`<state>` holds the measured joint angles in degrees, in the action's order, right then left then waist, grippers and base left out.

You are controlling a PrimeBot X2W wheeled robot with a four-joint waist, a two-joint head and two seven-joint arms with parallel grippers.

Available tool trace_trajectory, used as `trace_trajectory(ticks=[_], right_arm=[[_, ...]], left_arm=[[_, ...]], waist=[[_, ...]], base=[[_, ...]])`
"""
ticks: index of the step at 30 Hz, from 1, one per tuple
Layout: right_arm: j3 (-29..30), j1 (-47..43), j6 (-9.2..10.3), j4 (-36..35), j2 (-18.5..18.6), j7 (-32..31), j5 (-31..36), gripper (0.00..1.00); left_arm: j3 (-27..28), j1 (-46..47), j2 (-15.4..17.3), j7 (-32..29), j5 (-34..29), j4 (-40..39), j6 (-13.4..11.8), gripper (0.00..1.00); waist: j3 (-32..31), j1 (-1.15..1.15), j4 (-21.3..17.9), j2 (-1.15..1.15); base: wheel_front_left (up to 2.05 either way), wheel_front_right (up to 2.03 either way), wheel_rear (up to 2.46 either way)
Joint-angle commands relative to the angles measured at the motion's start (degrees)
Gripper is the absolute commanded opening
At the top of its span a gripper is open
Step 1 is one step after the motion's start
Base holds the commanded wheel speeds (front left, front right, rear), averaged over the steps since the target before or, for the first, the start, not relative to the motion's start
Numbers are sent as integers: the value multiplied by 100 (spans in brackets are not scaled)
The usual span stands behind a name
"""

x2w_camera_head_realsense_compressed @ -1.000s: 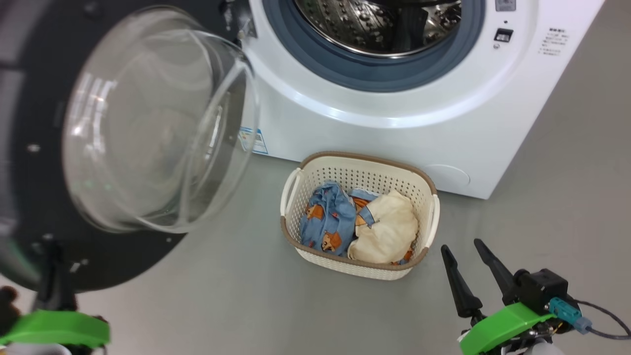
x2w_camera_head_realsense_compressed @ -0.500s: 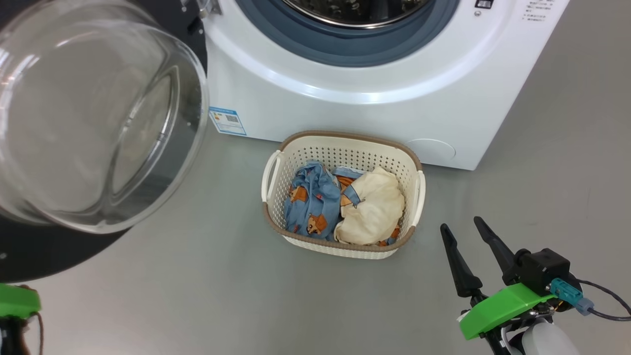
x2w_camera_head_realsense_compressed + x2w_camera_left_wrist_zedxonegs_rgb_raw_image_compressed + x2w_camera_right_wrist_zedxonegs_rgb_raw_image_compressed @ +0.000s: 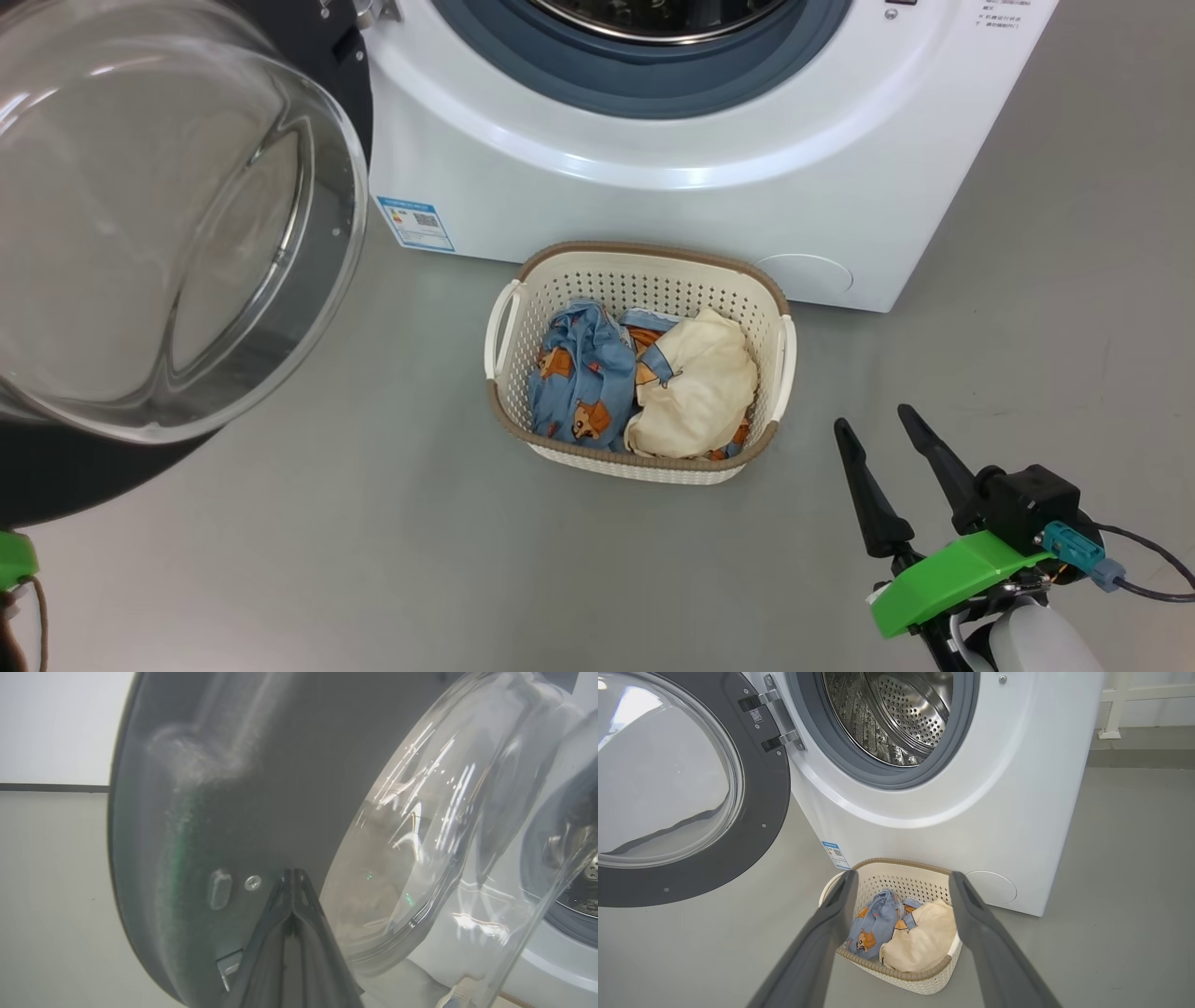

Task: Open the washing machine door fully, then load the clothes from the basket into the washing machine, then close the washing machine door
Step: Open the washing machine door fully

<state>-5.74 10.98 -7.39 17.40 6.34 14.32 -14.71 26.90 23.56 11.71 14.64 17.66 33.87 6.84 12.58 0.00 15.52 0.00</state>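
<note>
The washing machine [image 3: 653, 205] stands at the top, its steel drum [image 3: 896, 714] open. The washing machine door [image 3: 159, 233] hangs swung out at the left, glass bowl facing me. In front of the machine, the basket [image 3: 644, 266] sits on the floor and holds the clothes: a blue printed garment [image 3: 579, 373] and a cream one [image 3: 695, 392]. My right gripper [image 3: 872, 417] hovers open, right of the basket and empty. It frames the basket [image 3: 915, 882] in the right wrist view. My left gripper [image 3: 292, 872] is shut, tips at the door's dark inner face [image 3: 210, 788]; contact is unclear.
Grey floor surrounds the basket, with open room in front and to the right. A blue label [image 3: 415, 224] marks the machine's lower left front. A white frame [image 3: 1115, 704] stands behind the machine on the right. A cable [image 3: 1148, 560] trails from my right wrist.
The head camera has shifted, sliding the scene up and left. Beyond that, the door has swung wider to the left and my left arm went left with it. The right gripper barely moved.
</note>
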Motion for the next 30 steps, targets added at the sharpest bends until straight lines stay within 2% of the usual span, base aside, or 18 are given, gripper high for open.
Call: trace_trajectory(ticks=[1,9,15,26,27,28,30], right_arm=[[-138,150,-10,-116,-2,68,-11,100],[-83,96,-10,-107,-51,68,-31,100],[-51,40,-10,-144,-90,68,-26,100],[-41,-63,-10,-285,-149,68,9,100],[-58,-82,-10,-305,-159,68,12,100],[-78,-95,-10,-327,-167,68,17,100],[-115,-114,-10,-370,-183,68,28,100]], left_arm=[[203,178,326,36,-69,-182,8,0],[123,-113,-28,36,-257,-868,58,0],[-426,-495,-313,36,-311,-1536,63,0],[-1282,-1229,-634,36,-193,-2514,64,0],[-1353,-1304,-651,36,-201,-2554,64,24],[-1411,-1372,-671,36,-202,-2594,64,39],[-1543,-1513,-696,36,-180,-2613,64,89]], waist=[[-3,0,-2,0],[-131,0,-57,0],[-216,0,-113,0],[-430,0,-409,0],[-453,0,-447,0],[-478,0,-486,0],[-535,0,-574,0]], base=[[0,0,0],[0,0,0],[0,0,0],[0,0,0],[0,0,0],[0,0,0],[0,0,0]])
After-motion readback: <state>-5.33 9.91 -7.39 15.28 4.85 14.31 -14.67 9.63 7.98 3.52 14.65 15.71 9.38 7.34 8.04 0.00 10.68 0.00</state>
